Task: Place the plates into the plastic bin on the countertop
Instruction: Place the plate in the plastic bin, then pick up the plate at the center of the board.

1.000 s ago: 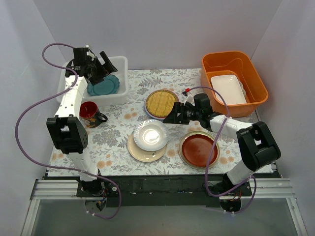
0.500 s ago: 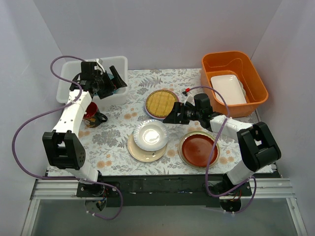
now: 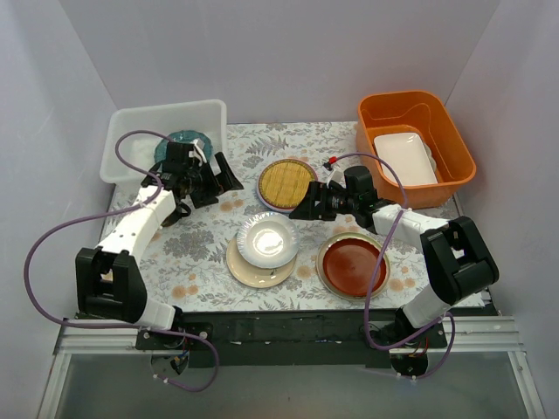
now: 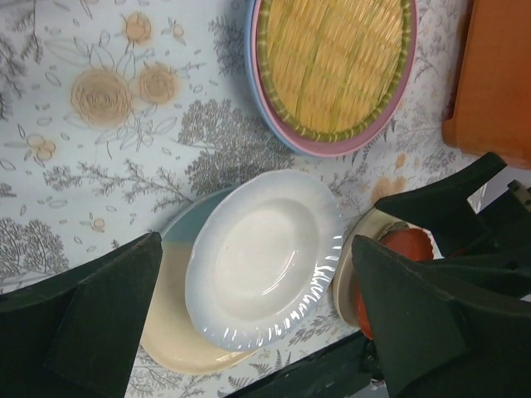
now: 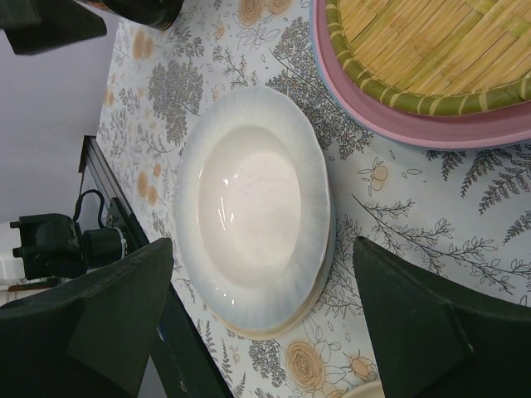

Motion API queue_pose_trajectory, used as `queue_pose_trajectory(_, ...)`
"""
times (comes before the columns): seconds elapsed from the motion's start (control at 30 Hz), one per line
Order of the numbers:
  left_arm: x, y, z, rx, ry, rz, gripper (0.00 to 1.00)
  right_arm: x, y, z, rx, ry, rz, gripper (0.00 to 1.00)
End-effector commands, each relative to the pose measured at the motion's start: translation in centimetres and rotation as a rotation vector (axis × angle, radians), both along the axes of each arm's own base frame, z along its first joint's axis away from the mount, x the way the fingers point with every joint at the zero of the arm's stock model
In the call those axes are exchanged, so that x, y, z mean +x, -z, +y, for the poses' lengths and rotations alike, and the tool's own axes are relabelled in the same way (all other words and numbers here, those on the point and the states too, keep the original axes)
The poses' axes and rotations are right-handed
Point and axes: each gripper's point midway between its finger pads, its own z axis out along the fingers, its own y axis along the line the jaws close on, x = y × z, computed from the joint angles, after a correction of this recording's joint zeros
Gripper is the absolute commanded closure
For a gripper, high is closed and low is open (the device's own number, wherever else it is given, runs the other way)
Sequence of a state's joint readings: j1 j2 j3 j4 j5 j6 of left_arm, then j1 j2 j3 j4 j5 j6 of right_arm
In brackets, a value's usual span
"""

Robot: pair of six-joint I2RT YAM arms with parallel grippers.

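Near frame centre, the empty, wide-open left gripper (image 3: 223,185) and right gripper (image 3: 297,208) both face the pale ribbed plate (image 3: 267,239), so they could collide.

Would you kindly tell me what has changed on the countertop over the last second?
The left hand pulled back out of the plastic bin and swung right toward the middle of the countertop, open and empty. The teal plate stayed in the bin; the right hand, open, and the other plates did not move.
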State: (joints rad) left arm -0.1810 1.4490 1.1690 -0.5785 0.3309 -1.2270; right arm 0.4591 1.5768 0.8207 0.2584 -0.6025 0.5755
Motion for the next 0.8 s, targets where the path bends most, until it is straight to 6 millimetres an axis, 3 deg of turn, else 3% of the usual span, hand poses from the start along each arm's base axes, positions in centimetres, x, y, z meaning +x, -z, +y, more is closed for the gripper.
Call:
queue_pose_trajectory(0.0,-2.1,-1.4,-1.1,-0.061,0.013,-0.056,0.02,0.0,-0.6,0.0,0.01,-0.013,-0.025,0.04)
queue_pose_trajectory(0.3,-5.7,1.8,-1.6,-0.092,0.015,0.026,0.02,0.0,-0.4,0.2,0.016,-0.021,-0.023,0.04)
queue_pose_trajectory(0.77,-7.6,3.9,-2.3,-0.108,0.01,0.077,0.05,-0.1,-0.5,0.1,0.019,-0.017,-0.021,0.04)
